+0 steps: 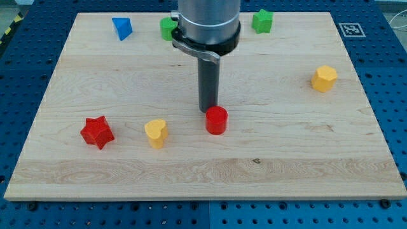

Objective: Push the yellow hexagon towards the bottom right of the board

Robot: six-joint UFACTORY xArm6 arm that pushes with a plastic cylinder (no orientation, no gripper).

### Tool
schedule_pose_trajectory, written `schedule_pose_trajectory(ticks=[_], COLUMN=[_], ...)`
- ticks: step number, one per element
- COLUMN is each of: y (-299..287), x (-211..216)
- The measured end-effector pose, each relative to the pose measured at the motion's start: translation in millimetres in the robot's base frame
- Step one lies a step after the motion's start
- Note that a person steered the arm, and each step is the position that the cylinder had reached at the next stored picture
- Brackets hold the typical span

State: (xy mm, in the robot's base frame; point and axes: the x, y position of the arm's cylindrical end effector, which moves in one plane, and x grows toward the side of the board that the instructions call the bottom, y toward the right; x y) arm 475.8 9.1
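Nearest the camera we see the bare front strip of the wooden board (210,175), and just above it a row of three blocks: a red star (97,131) at the view's left, a yellow heart-shaped block (156,133) beside it, and a red cylinder (216,120) near the middle. We count seven blocks in all — two red, two yellow, two green and one blue. The blue one (121,28) sits near the top edge at the view's left; a green block (168,28), partly hidden behind our arm so its shape cannot be told, lies just right of it, and a green star (262,21) stands further right along the same edge. Our rod carries no jaws and holds nothing; my tip (208,111) rests on the board just behind the red cylinder, touching it or very nearly so. The yellow hexagon (324,78) lies well apart from the tip, off toward the view's right edge and a little higher in the view, with open wood between them. One printed marker (350,29) — a black-and-white square pattern, not readable as words — sits at the board's top right corner.
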Motion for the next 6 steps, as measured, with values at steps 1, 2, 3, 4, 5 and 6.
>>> schedule_pose_trajectory(ticks=[1,2,3,4,5,6], y=[7,7,10,35,80,127], x=[18,6,-36,-73,-96,-121])
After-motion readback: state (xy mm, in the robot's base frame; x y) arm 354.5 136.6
